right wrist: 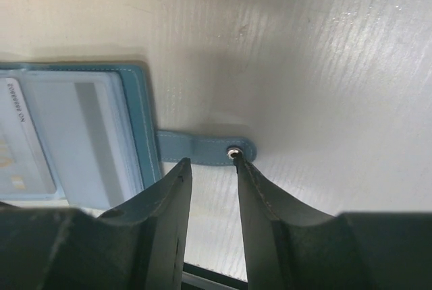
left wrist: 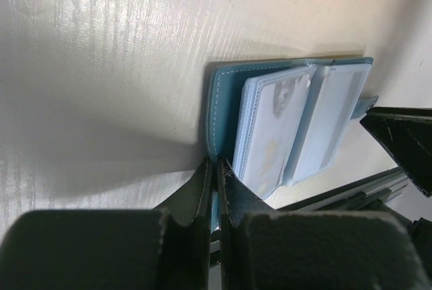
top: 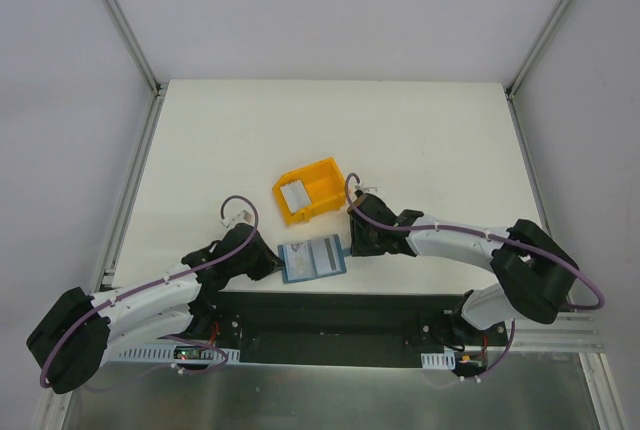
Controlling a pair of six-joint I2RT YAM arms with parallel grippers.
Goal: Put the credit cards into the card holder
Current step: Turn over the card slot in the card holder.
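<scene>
The holder (top: 312,258) lies open, pockets up, on the bench (top: 400,130) at its near edge, between the two arms. It is judged light and limp, with soft covers, clear sleeves that flex, and a loose tab (right wrist: 202,147) on its right side. It will probably slide or fold unless it is pinned. Take hold at a cover edge or at the tab, never on the sleeves.

Of the cards (top: 293,195), one pale one lies in the yellow bin (top: 330,185) just beyond the holder. A printed one shows behind a clear sleeve. They are judged thin, stiff and smooth, so awkward to lift off a flat floor. Take one by a short edge and feed it edge-first into a sleeve mouth.

Left end effector (left wrist: 216,165): jaws together, clamped on the holder's left cover edge, anchoring it.

Right end effector (right wrist: 209,163): jaws partly apart and empty, tips low at the bench along the tab's near edge. One tip sits against the snap stud (right wrist: 233,152), and no grip on the tab is visible
</scene>
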